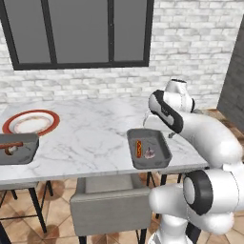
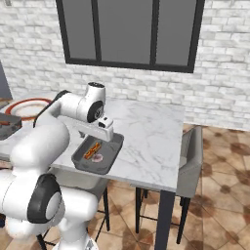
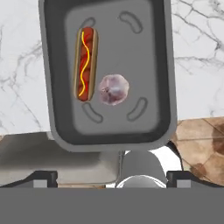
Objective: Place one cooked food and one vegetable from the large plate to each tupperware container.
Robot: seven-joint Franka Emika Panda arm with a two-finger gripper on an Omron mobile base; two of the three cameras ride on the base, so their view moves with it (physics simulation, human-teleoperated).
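We saw two dark grey tupperware containers on the white marble table [image 1: 86,138]. The near container [image 1: 148,148] sat at the table's front edge, directly below the hand. In the hand view it held a hot dog [image 3: 85,64] with a yellow squiggle of mustard, lying lengthwise at about nine o'clock of the tray's floor, and a pale purplish round vegetable [image 3: 113,89], perhaps a garlic bulb, just beside it at about four o'clock from the sausage's middle. The two looked close to touching, though we could not tell whether they did. Both lay flat on the tray's floor.

The far container [image 1: 18,148] stood well apart, at nine o'clock of the left base view, also near the table's front edge. It held a brown elongated food [image 1: 10,145] and a small pale item just beside it; we could not name them. The large plate [image 1: 31,122], white with a broad red rim, lay just behind that tray, at about one o'clock from it, and its middle looked bare.

The gripper [image 3: 111,179] hung above the near container with its fingers [image 3: 43,178] spread wide apart, holding nothing. A grey chair [image 1: 112,205] stood under the table's front edge, below that tray.
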